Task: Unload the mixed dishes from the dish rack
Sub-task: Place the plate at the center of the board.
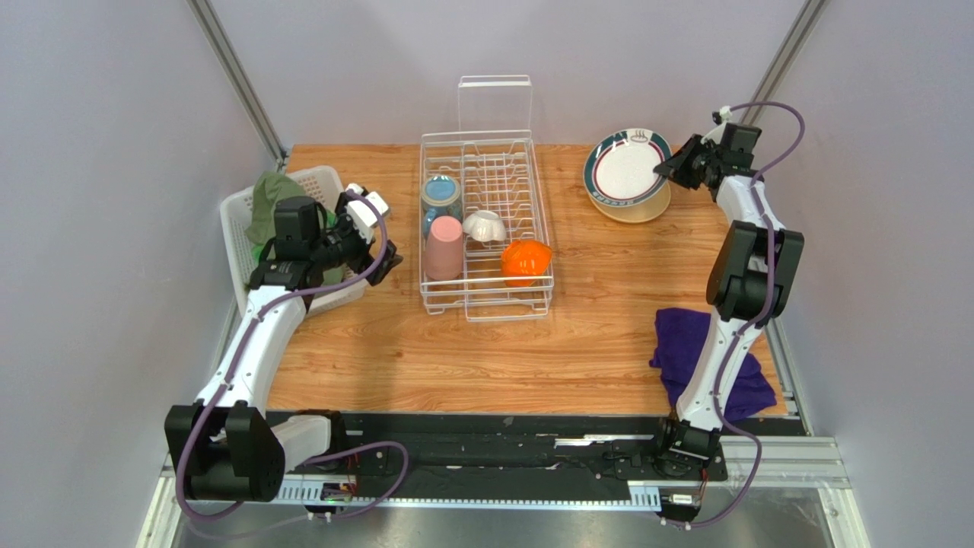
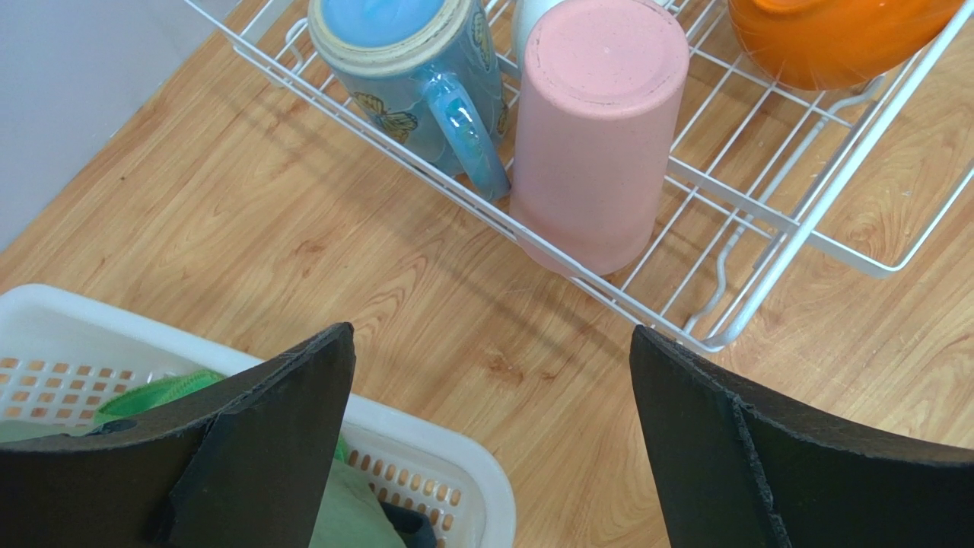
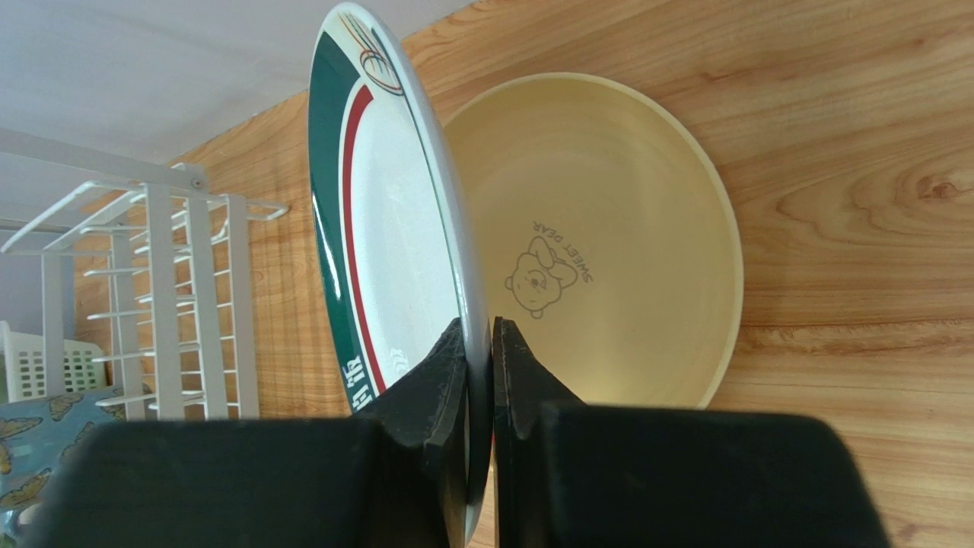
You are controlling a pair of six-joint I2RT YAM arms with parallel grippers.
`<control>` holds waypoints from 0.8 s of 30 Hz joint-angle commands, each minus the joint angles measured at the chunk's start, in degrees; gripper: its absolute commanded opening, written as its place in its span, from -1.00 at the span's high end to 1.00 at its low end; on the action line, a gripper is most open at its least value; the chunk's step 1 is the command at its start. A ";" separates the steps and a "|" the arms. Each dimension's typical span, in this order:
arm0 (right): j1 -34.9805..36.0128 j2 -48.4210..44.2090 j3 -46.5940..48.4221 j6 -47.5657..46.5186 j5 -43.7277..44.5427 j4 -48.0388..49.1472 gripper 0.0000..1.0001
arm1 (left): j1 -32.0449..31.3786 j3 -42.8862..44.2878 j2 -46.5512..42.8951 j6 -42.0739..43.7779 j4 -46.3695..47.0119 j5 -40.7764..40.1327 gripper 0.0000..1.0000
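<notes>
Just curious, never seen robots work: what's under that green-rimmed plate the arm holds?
A pale yellow plate with a small bear drawing lies on the table beneath the dark-rimmed plate that the right gripper pinches. The held plate covers part of it.

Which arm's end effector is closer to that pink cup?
Left. The left end effector, open, sits just left of the pink cup, outside the dish rack. The right end effector is far across the table, shut on the dark-rimmed white plate.

table (image 1: 400, 354) is light wood grain, smooth-looking. dish rack (image 1: 497, 171) is white coated wire, pink cup (image 2: 597, 126) matt and speckly, orange bowl (image 2: 835, 40) and dark-rimmed white plate (image 3: 389, 263) glossy glazed. basket (image 2: 425, 462) is white plastic, purple cloth (image 1: 686, 343) looks soft.
</notes>
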 commanded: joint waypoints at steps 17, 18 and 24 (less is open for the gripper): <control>-1.25 5.82 6.89 -1.52 1.24 -1.64 0.96 | 0.20 -1.51 -1.02 0.83 1.28 2.60 -0.96; -1.34 5.91 6.98 -1.35 1.23 -1.91 0.93 | 0.29 -1.51 -1.11 0.83 1.19 2.60 -0.96; -1.78 6.08 6.89 -1.52 1.32 -2.08 0.89 | 0.20 -1.69 -1.20 1.09 1.19 2.78 -0.96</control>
